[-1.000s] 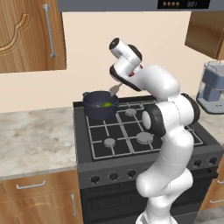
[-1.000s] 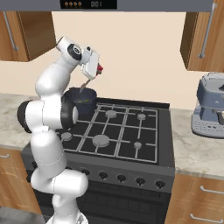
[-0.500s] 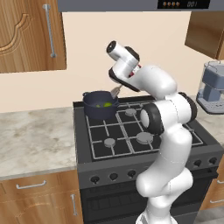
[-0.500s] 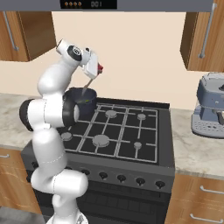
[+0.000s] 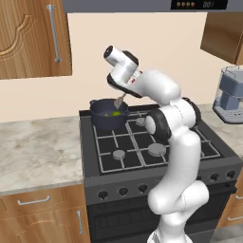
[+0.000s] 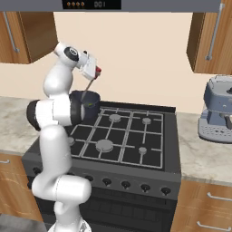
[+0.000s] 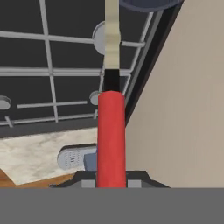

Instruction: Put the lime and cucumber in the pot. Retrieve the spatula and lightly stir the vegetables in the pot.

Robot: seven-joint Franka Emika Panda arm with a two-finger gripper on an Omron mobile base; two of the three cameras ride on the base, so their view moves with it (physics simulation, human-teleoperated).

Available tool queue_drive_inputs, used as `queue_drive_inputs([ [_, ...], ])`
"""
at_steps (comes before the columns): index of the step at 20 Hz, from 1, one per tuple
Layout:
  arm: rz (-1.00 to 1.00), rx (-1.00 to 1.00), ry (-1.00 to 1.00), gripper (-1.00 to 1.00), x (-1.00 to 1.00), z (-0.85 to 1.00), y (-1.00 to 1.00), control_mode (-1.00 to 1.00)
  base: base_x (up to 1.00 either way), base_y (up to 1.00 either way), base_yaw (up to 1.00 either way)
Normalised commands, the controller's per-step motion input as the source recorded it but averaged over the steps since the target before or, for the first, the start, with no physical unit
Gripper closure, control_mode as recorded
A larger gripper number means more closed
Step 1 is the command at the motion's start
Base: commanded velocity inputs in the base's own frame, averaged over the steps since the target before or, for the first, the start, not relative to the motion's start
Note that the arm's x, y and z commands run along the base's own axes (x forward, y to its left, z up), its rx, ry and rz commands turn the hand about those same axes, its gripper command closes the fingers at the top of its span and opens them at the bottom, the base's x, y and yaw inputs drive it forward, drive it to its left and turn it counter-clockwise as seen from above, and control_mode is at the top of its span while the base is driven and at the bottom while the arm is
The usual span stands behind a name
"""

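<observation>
Spatula sat clamped in the tool, its red handle running up between the two fingers in the hand view and its pale metal shaft reaching on toward the dark rim of the pot at the top edge. From the left base view the tool hung above and just right of the pot, with the spatula slanting down so that its silver head dipped inside the rim. The pot stood on the back left burner of the black stove, close to the wall. Inside it a patch of bright green showed, the lime; the cucumber could not be made out for certain. From the right base view the spatula angled down from the red end at the tool into the pot, part of which lay behind the white arm. A marbled bench ran left of the stove, and a grey coffee machine stood on the bench to the right.
</observation>
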Motion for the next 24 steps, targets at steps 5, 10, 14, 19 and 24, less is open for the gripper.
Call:
queue_drive_inputs([
  [5, -0.04, -0.08, 0.02, 1.00, 0.38, -0.27, 0.09, -1.00, 0.00, 0.00, 0.00],
  [10, -0.02, -0.06, 0.00, 1.00, 0.23, -0.25, 0.26, -1.00, 0.00, 0.00, 0.00],
  [14, -0.03, -0.06, 0.00, 1.00, 0.29, -0.33, 0.26, -1.00, 0.00, 0.00, 0.00],
  [19, -0.05, -0.06, 0.00, 1.00, 0.25, -0.42, 0.15, -1.00, 0.00, 0.00, 0.00],
  [24, -0.05, -0.03, 0.00, 1.00, 0.18, -0.28, 0.01, -1.00, 0.00, 0.00, 0.00],
])
